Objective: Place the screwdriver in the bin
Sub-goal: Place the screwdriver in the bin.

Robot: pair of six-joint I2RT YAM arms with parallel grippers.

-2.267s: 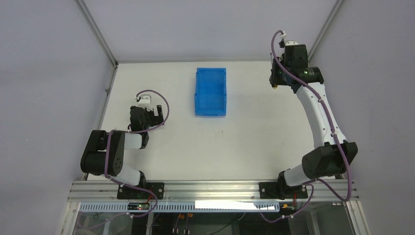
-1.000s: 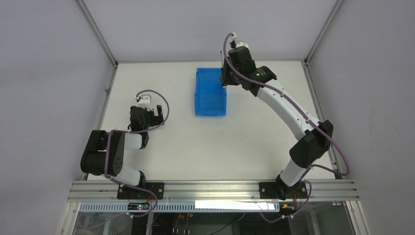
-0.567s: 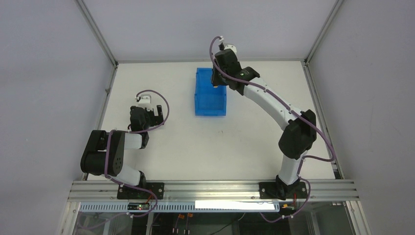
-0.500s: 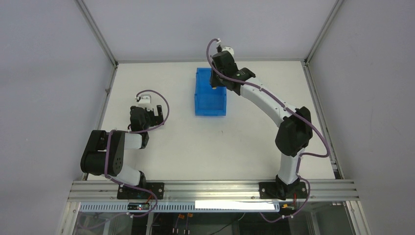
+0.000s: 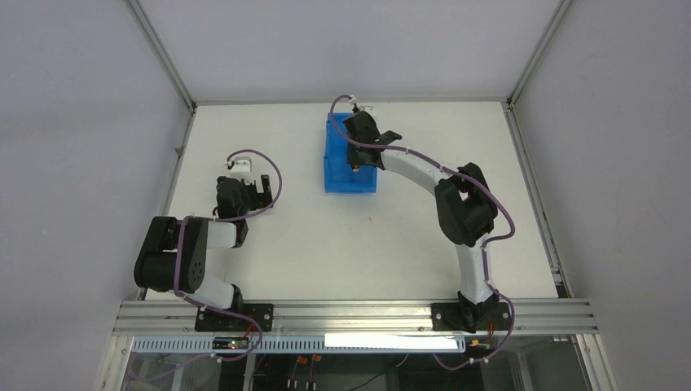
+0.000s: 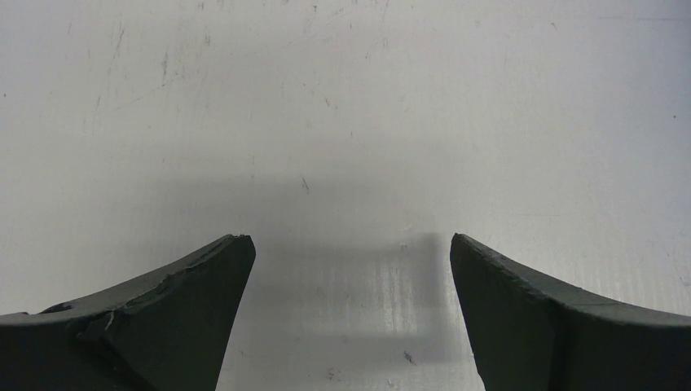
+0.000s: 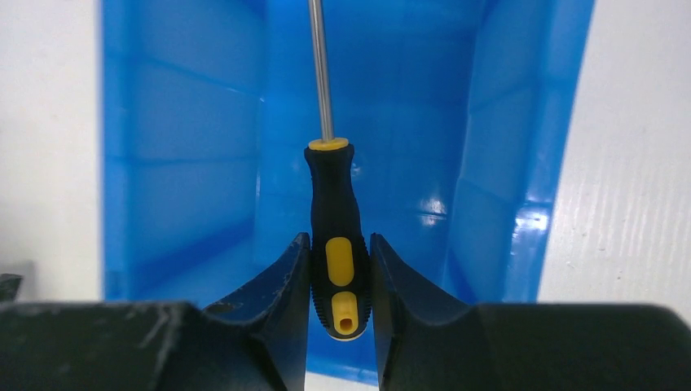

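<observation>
Screwdriver [image 7: 334, 236] is clamped by the handle in the right fingers [image 7: 273, 305], shaft toward 12 o'clock over the blue bin [image 7: 179, 163] for drop-in; left fingers [image 6: 163, 314] spread wide, empty.

SITE: robotics lab test cell | ENCLOSURE: grey panel walls [image 5: 73, 122] on aluminium posts [image 5: 163, 53], left, right, top of frame | BENCH: white tabletop [image 5: 342, 244], centre | MOUNT: aluminium rail [image 5: 350, 314], bottom edge, arm bases [image 5: 235, 316] bolted on
</observation>
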